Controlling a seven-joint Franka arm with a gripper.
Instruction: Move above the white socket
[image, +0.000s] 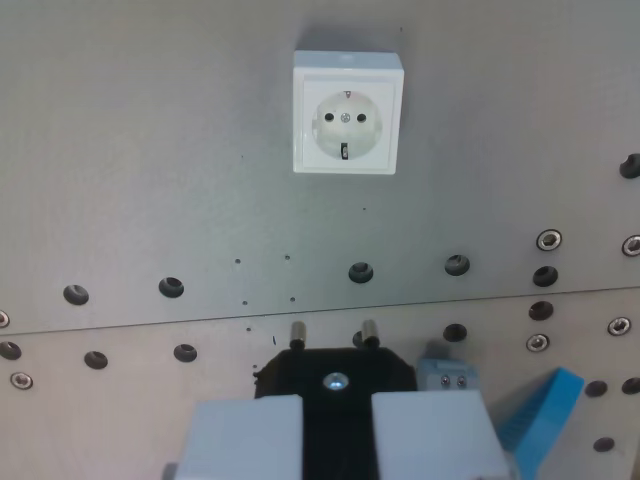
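The fingers (338, 440) clamp a black plug (335, 375), prongs pointing far. The socket (348, 112) sits far, just right of centre on the surface (150, 150): rigid plastic, seemingly fixed, nothing to grasp.

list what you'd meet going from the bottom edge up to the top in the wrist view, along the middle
gripper holding the black plug → the plug's two metal pins → the seam between the two metal plates → row of holes → white socket
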